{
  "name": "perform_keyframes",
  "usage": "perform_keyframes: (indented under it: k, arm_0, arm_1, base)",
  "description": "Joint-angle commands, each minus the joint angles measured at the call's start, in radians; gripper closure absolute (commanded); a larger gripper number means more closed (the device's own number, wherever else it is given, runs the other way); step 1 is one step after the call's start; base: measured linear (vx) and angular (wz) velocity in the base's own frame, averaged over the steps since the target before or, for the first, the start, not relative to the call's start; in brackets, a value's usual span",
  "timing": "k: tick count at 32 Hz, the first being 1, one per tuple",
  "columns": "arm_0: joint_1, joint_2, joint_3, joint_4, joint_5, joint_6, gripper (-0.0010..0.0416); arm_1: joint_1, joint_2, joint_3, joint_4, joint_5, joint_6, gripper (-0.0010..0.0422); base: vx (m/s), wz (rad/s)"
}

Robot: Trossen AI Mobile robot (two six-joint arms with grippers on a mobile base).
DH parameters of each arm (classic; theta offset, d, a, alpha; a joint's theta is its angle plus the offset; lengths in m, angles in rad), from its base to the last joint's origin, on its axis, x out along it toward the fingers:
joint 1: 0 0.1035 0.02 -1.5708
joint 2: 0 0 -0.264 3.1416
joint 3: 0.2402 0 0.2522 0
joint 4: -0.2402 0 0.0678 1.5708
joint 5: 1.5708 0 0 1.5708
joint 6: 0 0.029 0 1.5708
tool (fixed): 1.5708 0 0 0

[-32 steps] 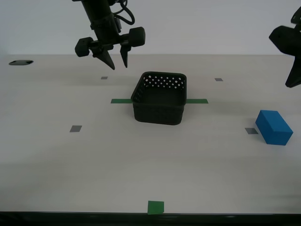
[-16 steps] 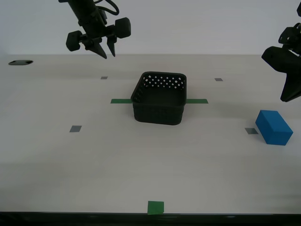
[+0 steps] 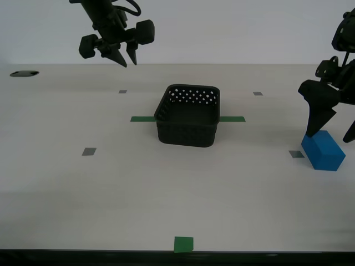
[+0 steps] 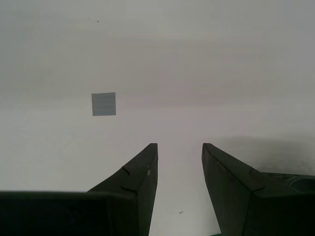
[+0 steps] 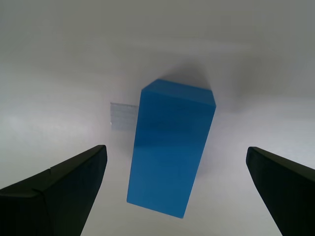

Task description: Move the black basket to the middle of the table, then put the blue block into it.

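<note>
The black basket [image 3: 187, 123] stands upright and empty on the table [image 3: 111, 188], over the green tape strip [image 3: 142, 119]. The blue block [image 3: 323, 151] lies on the table at the exterior view's right. My first gripper [image 3: 333, 130] is open wide just above it, a finger on either side. In the first wrist view the blue block [image 5: 170, 152] lies between the spread fingers of my first gripper [image 5: 175, 149], untouched. My second gripper [image 3: 128, 62] hangs high at the back of the exterior view's left, empty, its fingers a little apart; the second wrist view shows my second gripper [image 4: 179, 147] over bare table.
A green square [image 3: 183, 244] marks the front edge. Small grey squares [image 3: 89, 151] dot the table; one lies beside the blue block [image 3: 296, 154], another shows in the second wrist view [image 4: 104, 104]. A dark hole [image 3: 24, 73] is at the back left.
My first gripper has come down and inward from the upper right to just above the blue block. My second gripper rose and moved left, then held still. The basket and block have not moved.
</note>
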Motion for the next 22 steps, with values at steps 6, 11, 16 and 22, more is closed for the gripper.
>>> perform_keyframes:
  k: [6, 11, 16, 22]
  arm_0:
    - [0.011, 0.203, 0.003, 0.018, 0.001, 0.019, 0.0049]
    - [0.021, 0.243, 0.003, 0.022, 0.001, 0.044, 0.0110]
    - [0.022, 0.238, 0.009, 0.037, 0.000, 0.065, 0.0411]
    - [0.034, 0.176, 0.103, -0.055, 0.000, 0.061, 0.0407]
  arm_1:
    - [0.009, 0.000, 0.001, 0.005, 0.002, 0.021, 0.0296]
    - [0.011, 0.000, 0.001, 0.006, 0.002, 0.021, 0.0296]
    - [0.014, 0.000, 0.001, 0.007, 0.002, 0.021, 0.0295]
    - [0.019, 0.000, 0.001, 0.007, 0.002, 0.021, 0.0296]
  base:
    - [0.000, 0.000]
    - [0.000, 0.000]
    - [0.000, 0.000]
    - [0.000, 0.000]
